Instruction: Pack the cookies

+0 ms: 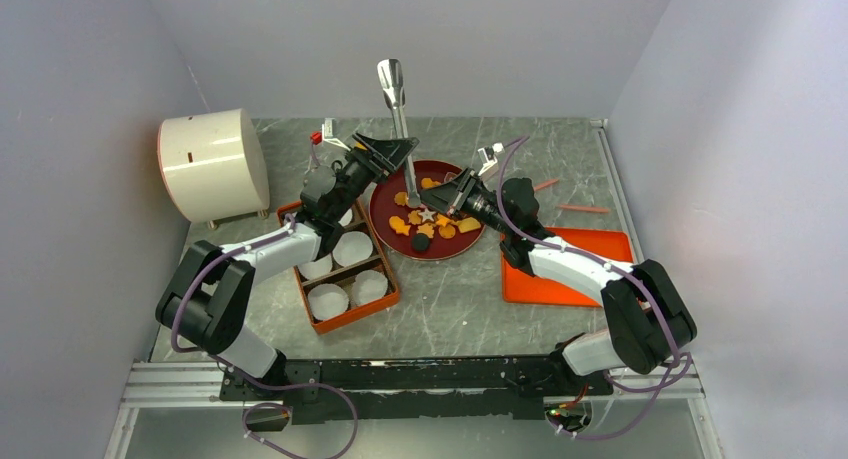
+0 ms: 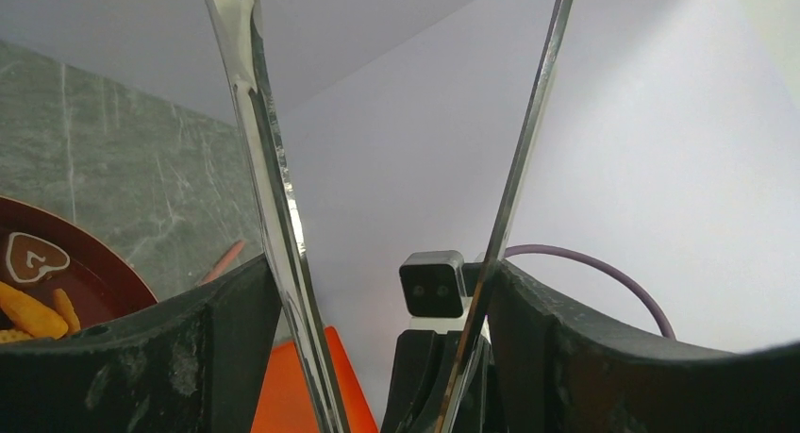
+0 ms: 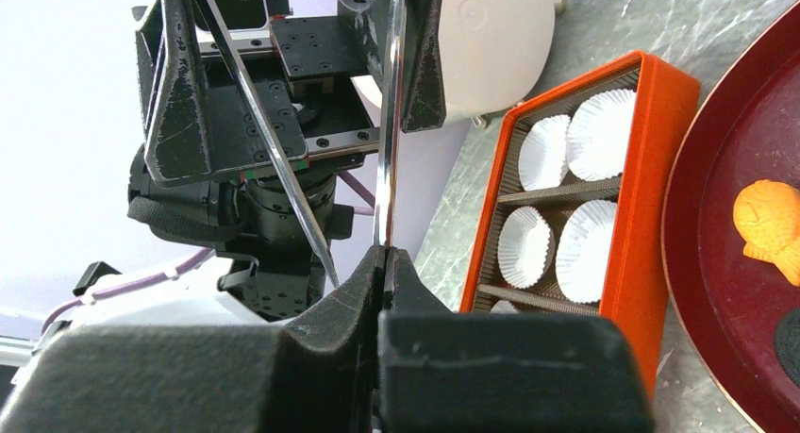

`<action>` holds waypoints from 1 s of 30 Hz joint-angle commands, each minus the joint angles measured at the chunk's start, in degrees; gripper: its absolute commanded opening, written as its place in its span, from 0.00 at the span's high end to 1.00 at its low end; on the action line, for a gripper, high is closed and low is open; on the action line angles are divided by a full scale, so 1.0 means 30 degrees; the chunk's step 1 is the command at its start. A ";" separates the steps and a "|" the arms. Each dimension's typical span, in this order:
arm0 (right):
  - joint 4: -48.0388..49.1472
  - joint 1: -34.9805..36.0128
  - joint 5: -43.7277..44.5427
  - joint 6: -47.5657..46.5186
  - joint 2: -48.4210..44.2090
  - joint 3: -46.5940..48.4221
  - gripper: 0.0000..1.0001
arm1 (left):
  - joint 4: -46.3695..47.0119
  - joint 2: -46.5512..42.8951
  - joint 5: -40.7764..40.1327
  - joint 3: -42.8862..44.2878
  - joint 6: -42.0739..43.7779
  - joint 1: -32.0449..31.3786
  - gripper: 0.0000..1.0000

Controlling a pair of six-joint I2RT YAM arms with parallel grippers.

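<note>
Took in the grey marbled table first, with a white drum-shaped container at its far left. Found a dark red plate at centre, an orange compartment box of white paper cups just beside it on the left and a flat orange tray near its right. Saw both arms extended over the plate from opposite sides: left forearm angled across the box, with the left gripper at the plate's far-left rim; right forearm stretched over the flat tray, with the right gripper high above the plate. Noted steel tongs held in the left gripper, jaws spread wide with 1 blade against each finger, long axis near upright, tips high and leaning toward the back wall, hinge end down above the plate. Made out the right jaws closed tight, with the tongs' hinge end running into their seam, seemingly pinched there. Placed the cookies loose on the plate, none in the cups, just below and to the right of the tongs' hinge end, between the 2 grippers and nearer the right one. Judged the coming move to hinge on that offset: needed the hinge end freed and both tips turned down onto 1 cookie.
</note>
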 commanded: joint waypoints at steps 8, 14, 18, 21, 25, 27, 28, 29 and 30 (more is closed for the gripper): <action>0.0764 0.0256 -0.0225 0.0112 -0.0765 -0.0262 1.00 | 0.1896 -0.0040 -0.0237 0.0316 -0.0313 -0.0206 0.22; -0.0298 0.0256 -0.0008 -0.0630 -0.1011 -0.0059 1.00 | 0.1803 -0.0299 -0.0242 -0.0095 0.0068 -0.0193 0.32; -0.1095 0.0257 0.0420 -0.1279 -0.1455 -0.0071 0.91 | 0.1603 -0.0691 -0.0429 -0.0513 0.0515 -0.0201 0.39; -0.1861 0.0257 0.0744 -0.1897 -0.1853 -0.0057 0.79 | 0.1149 -0.0991 -0.0514 -0.0545 0.1028 -0.0153 0.44; -0.2431 0.0257 0.0885 -0.2319 -0.2216 -0.0144 0.69 | 0.0535 -0.1201 -0.0356 -0.0401 0.1541 -0.0128 0.50; -0.2762 0.0259 0.0843 -0.2597 -0.2338 -0.0145 0.66 | 0.0156 -0.1292 -0.0235 -0.0345 0.1714 -0.0056 0.55; -0.3004 0.0256 0.0904 -0.2775 -0.2446 -0.0137 0.64 | -0.0185 -0.1347 -0.0185 -0.0316 0.1778 -0.0032 0.56; -0.3338 0.0256 0.1072 -0.3050 -0.2632 -0.0129 0.63 | -0.0539 -0.1390 -0.0113 -0.0246 0.1918 0.0000 0.57; -0.3757 0.0256 0.1233 -0.3370 -0.2853 -0.0124 0.61 | -0.0961 -0.1495 -0.0031 -0.0164 0.2104 0.0056 0.57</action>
